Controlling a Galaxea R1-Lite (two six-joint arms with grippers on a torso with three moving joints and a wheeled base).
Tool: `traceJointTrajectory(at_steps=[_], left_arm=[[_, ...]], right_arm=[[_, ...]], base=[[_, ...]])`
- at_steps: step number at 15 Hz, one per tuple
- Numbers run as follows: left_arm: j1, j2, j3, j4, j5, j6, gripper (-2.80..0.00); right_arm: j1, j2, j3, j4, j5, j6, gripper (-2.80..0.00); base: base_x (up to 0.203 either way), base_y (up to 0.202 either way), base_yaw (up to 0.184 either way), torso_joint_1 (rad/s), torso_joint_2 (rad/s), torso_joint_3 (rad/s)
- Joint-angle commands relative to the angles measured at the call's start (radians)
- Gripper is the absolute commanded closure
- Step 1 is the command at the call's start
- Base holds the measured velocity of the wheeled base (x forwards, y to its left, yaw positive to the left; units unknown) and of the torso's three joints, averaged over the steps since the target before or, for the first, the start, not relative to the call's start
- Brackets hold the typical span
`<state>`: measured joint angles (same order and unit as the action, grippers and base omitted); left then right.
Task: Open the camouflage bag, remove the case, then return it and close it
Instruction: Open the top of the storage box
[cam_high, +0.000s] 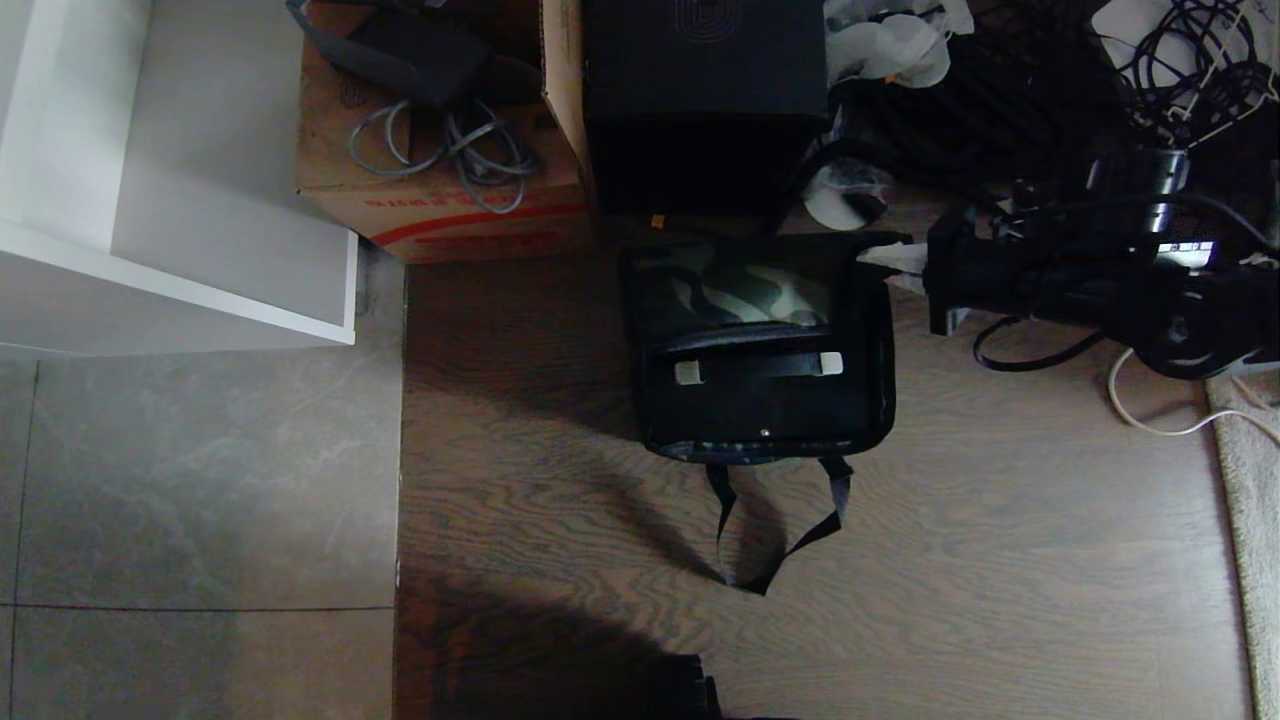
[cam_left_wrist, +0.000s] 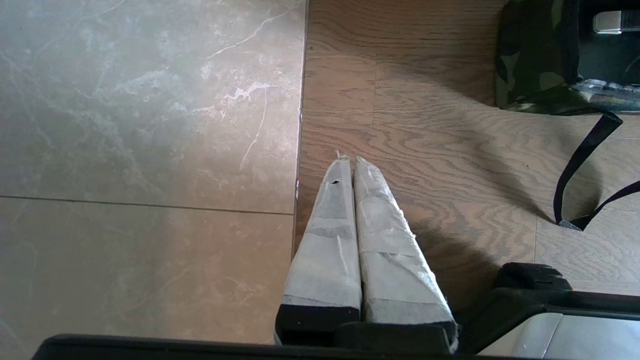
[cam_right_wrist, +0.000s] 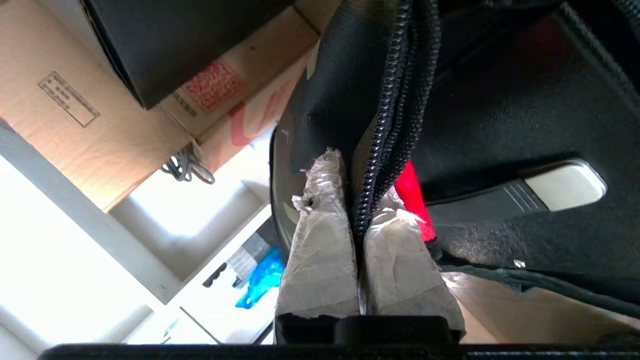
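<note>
The camouflage bag (cam_high: 765, 350) lies on the wooden floor (cam_high: 1000, 560) in the middle of the head view, its lid (cam_high: 735, 290) raised toward the upper part of the frame. Inside it sits the case (cam_high: 760, 395), flat and black, with a strap handle (cam_high: 757, 366) that has pale ends. The right gripper (cam_right_wrist: 356, 220) comes in from the right side of the head view – its taped fingers (cam_right_wrist: 320, 240) are pressed together on the zipper edge (cam_right_wrist: 395, 125) of the lid. The left gripper (cam_left_wrist: 348, 162) hangs over the floor, near the seam between tile and wood, its fingers pressed together on nothing. A cardboard box (cam_high: 440, 170) and a taller black box (cam_high: 705, 95) stand in the upper part – behind the bag.
</note>
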<state>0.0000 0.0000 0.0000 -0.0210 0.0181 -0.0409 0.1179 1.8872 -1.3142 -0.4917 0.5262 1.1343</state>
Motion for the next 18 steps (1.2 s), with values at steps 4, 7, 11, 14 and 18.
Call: traceJointTrajectory(at_steps=[4,7,11,14,18], left_arm=[[0.0,0.0,0.009,0.0,0.0,-0.001,0.0],[0.0,0.0,0.011,0.0,0.0,-0.001,0.0],[0.0,0.0,0.009,0.0,0.0,-0.002,0.0],[0.0,0.0,0.009,0.0,0.0,-0.001,0.0],[0.0,0.0,0.009,0.0,0.0,-0.001,0.0]], right_arm=[[0.0,0.0,-0.022,-0.016,0.003,0.009,0.0],[0.0,0.005,-0.056,-0.006,0.003,0.014,0.0],[0.0,0.012,-0.066,-0.01,0.003,0.015,0.0],[0.0,0.016,-0.076,-0.011,0.003,0.013,-2.8],[0.0,0.027,-0.125,-0.016,0.0,0.015,-2.8]], base=[[0.0,0.0,0.0,0.0,0.0,0.0],[0.0,0.0,0.0,0.0,0.0,0.0],[0.0,0.0,0.0,0.0,0.0,0.0],[0.0,0.0,0.0,0.0,0.0,0.0],[0.0,0.0,0.0,0.0,0.0,0.0]])
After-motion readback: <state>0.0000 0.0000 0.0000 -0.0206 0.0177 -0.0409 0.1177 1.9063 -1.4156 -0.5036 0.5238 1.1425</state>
